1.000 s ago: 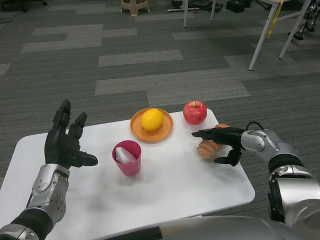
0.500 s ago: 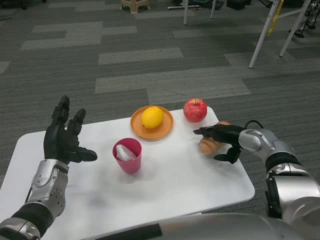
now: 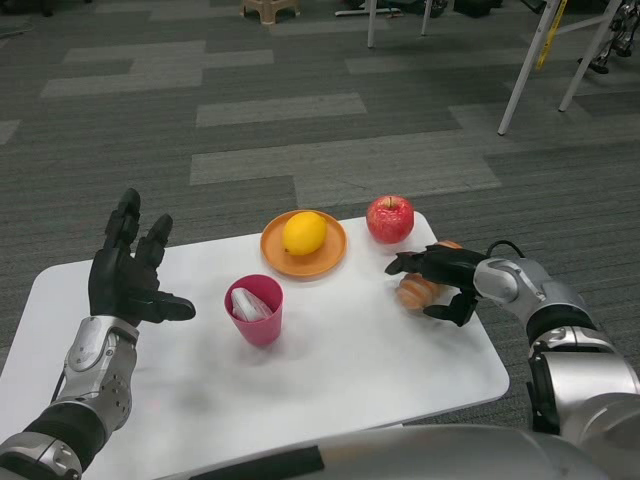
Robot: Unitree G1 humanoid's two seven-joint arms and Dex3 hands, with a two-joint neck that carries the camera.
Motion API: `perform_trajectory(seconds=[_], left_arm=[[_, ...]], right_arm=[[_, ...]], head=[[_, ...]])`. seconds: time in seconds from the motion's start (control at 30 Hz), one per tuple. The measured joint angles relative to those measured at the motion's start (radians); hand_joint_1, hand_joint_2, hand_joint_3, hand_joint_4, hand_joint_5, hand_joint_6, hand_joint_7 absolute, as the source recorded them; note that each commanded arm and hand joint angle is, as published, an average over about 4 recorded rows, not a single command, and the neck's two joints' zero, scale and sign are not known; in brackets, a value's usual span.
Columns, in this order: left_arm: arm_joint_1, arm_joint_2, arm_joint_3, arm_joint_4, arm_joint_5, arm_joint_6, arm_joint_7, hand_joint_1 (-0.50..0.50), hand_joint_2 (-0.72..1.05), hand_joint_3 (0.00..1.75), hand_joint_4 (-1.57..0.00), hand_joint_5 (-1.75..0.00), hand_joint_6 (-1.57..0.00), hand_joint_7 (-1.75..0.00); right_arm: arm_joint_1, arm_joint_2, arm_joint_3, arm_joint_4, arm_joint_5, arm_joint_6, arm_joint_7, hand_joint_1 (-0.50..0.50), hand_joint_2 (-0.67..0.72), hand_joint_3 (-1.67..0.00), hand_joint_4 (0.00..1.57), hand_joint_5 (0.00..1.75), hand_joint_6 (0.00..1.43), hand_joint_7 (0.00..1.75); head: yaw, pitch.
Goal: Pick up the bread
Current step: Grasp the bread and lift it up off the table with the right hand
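Observation:
The bread (image 3: 413, 293), a small golden-brown roll, lies on the white table (image 3: 350, 370) near its right edge, just in front of the red apple (image 3: 390, 220). My right hand (image 3: 440, 275) reaches in from the right. Its fingers (image 3: 410, 263) stretch over the top of the roll, and the thumb (image 3: 452, 311) hangs at the roll's right front, a little apart from it. The middle of the bread is hidden behind the hand. My left hand (image 3: 128, 280) is raised above the table's left side, fingers spread and holding nothing.
An orange plate (image 3: 325, 258) with a lemon (image 3: 304, 233) sits at the back middle. A pink cup (image 3: 256, 311) with something white inside stands left of centre. White table legs (image 3: 530, 65) stand on the grey carpet at the far right.
My right hand has crept slightly left, with the fingers further over the bread and the thumb nearer to it. The bread has not moved. The left hand stays raised.

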Motion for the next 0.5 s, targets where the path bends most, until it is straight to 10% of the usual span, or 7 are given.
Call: perform_trajectory(seconds=[0.5], left_arm=[[0.0, -0.001, -0.002, 0.0, 0.0, -0.001, 0.0, 0.5, -0.46, 0.09, 0.0, -0.41, 0.0, 0.0]], right_arm=[[0.024, 0.02, -0.05, 0.047, 0.085, -0.083, 0.017, -0.38, -0.32, -1.35, 0.0, 0.68, 0.14, 1.15]], head=[[0.026, -0.001]])
